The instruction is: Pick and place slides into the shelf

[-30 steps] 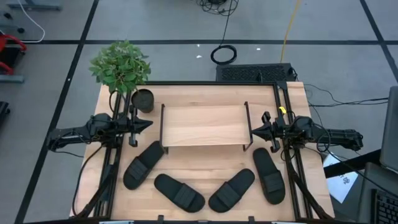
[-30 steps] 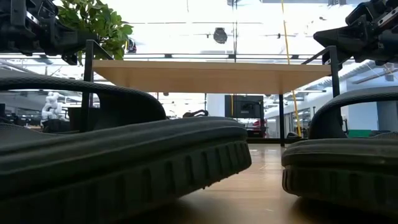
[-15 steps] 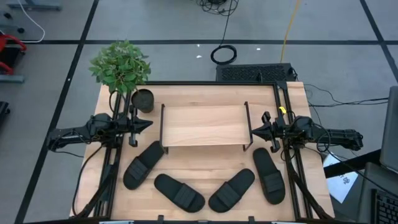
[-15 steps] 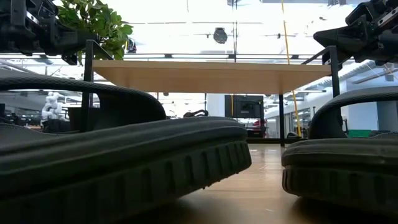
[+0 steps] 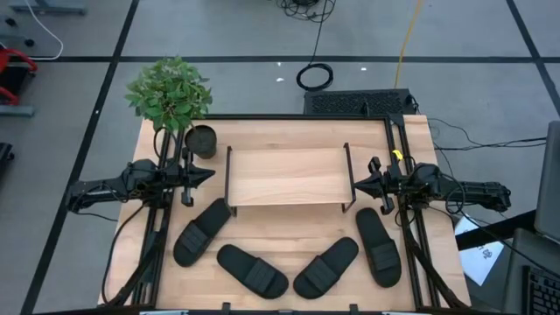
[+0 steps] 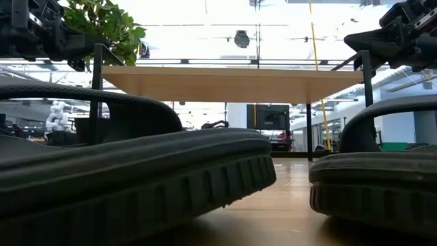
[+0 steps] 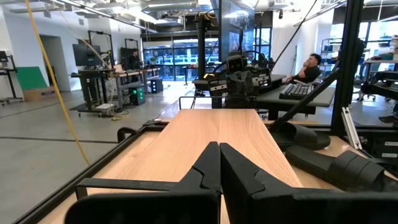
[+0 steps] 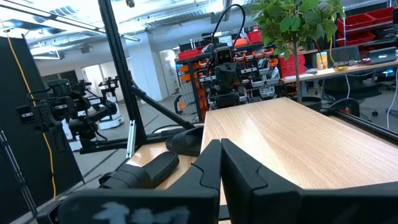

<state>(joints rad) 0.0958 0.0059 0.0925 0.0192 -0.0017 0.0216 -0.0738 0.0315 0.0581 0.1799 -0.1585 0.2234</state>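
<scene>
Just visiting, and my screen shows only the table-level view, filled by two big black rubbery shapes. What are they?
Observer: Black slide sandals; from above, four lie on the wooden table.
Visitor: Anything on the small wooden-topped rack?
Observer: Its top board is bare.
Visitor: Where are the robot's hands?
Observer: The left gripper and right gripper flank the rack's ends, both shut and holding nothing.

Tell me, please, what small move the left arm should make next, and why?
Probably open the left gripper and swing it toward the nearest slide. Its fingers are shut and empty beside the shelf, all four slides lie on the table in front of the shelf, and nothing is on the shelf. The right gripper waits shut at the other end.
</scene>
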